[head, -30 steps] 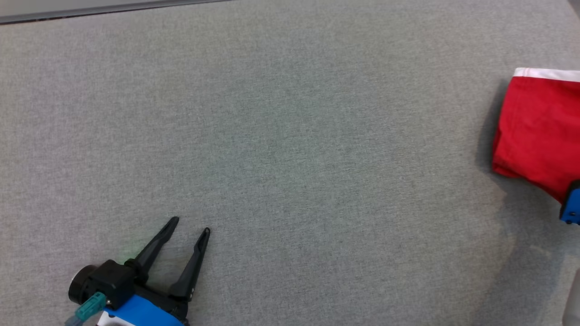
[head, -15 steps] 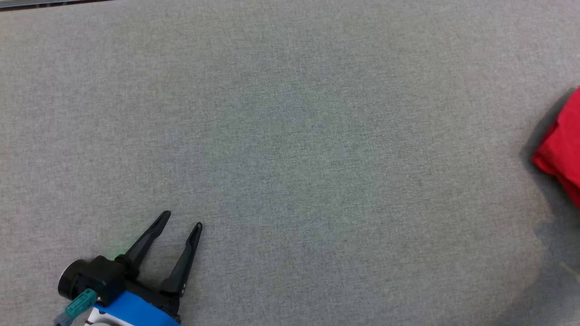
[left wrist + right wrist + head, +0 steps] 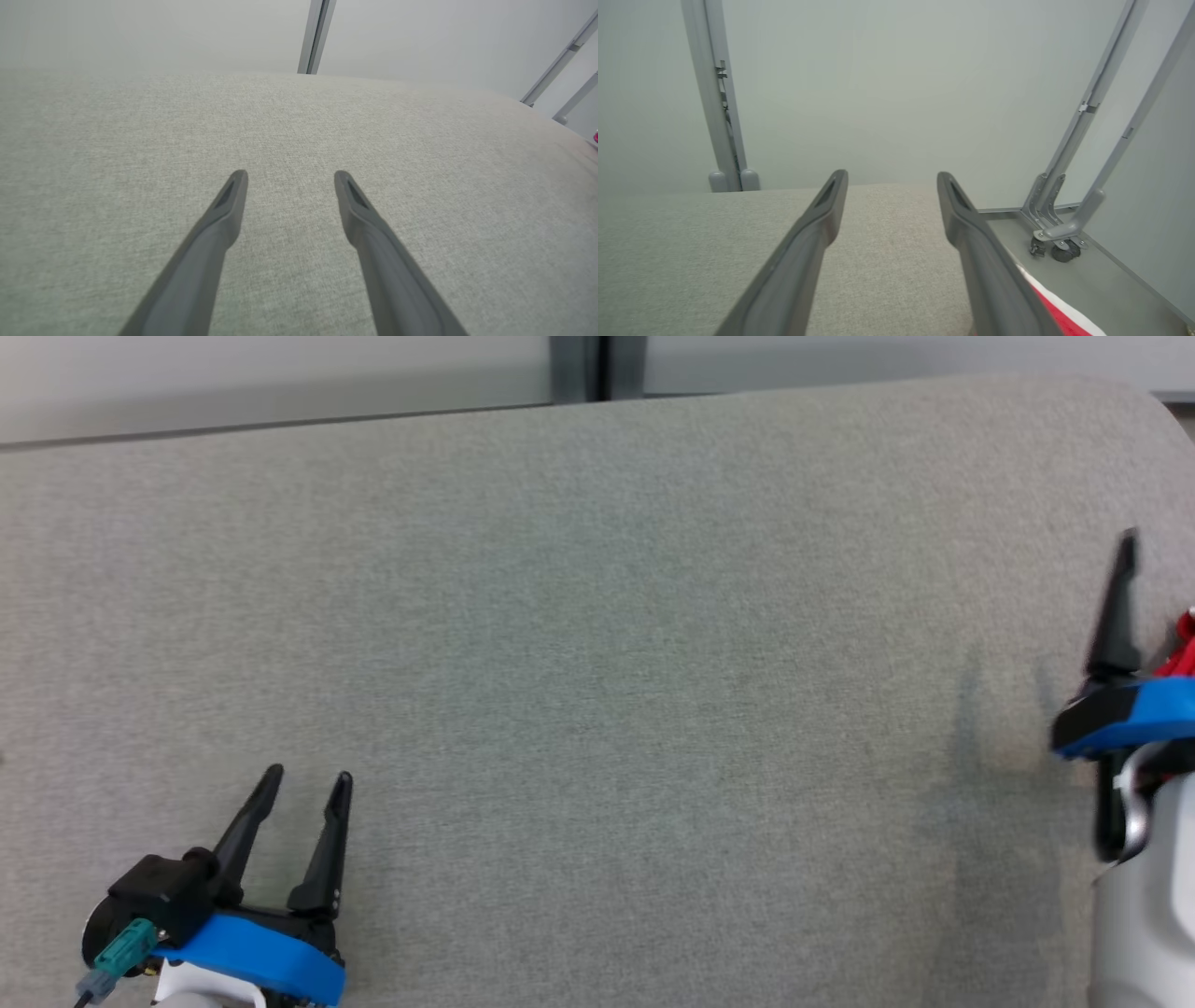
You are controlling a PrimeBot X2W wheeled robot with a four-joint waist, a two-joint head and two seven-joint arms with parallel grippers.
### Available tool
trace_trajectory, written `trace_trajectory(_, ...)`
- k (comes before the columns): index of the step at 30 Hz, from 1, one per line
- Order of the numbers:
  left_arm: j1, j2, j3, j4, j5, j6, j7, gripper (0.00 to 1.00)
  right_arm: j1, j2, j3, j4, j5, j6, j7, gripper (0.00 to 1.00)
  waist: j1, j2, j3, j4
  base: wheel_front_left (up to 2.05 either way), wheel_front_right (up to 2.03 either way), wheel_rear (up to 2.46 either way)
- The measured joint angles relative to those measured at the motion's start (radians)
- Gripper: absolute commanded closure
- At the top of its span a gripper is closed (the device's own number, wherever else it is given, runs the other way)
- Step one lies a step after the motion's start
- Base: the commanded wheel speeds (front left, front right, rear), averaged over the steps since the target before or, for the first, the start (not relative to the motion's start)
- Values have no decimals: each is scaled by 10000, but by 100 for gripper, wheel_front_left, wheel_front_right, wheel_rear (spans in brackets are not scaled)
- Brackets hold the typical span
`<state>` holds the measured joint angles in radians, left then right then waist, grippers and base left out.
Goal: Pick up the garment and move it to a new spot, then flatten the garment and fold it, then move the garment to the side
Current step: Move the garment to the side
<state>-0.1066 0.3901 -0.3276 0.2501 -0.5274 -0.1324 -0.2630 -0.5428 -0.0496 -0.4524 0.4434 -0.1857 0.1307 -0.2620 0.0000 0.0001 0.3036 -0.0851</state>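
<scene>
The garment is red with a white band. A corner of it point(image 3: 1057, 315) lies at the table's right end, just below and right of my right gripper point(image 3: 892, 177). That gripper is open with nothing between its fingers. In the head view a sliver of red garment point(image 3: 1187, 644) peeks out at the right edge behind one dark finger point(image 3: 1113, 616) of the right gripper. My left gripper point(image 3: 308, 775) rests low over the table at the lower left, open and empty point(image 3: 291, 175), far from the garment.
The grey fabric-covered table point(image 3: 597, 616) spreads across the head view, its far edge meeting a pale wall. A vertical metal post point(image 3: 714, 107) stands behind it. Slanted metal struts with a caster point(image 3: 1059, 252) stand beyond the table's right end.
The head camera has shifted, so the far edge and wall now show. The garment has slid almost out of the head view, and the right gripper has come into it at the right edge.
</scene>
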Motion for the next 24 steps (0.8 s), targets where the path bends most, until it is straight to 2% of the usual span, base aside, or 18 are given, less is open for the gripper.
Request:
trace_trajectory(3, -18, -278, 508, 291, 123, 0, 2, 0, 626, 13, 1235, -274, 796, 2, -2, 0, -1, 0, -295, 245, 0, 0, 0)
trace_trajectory(9, -41, -792, 1315, 894, 487, 2, 2, 0, 1755, 23, 2518, -201, 1540, 2, -2, 0, -1, -1, -906, 719, 0, 0, 0)
trace_trajectory(24, 558, -1894, 2424, 1965, 1569, 2, 2, 0, 3486, 21, 3818, 372, 2326, 2, -2, 0, -2, -1, -2481, 1066, 0, 0, 0)
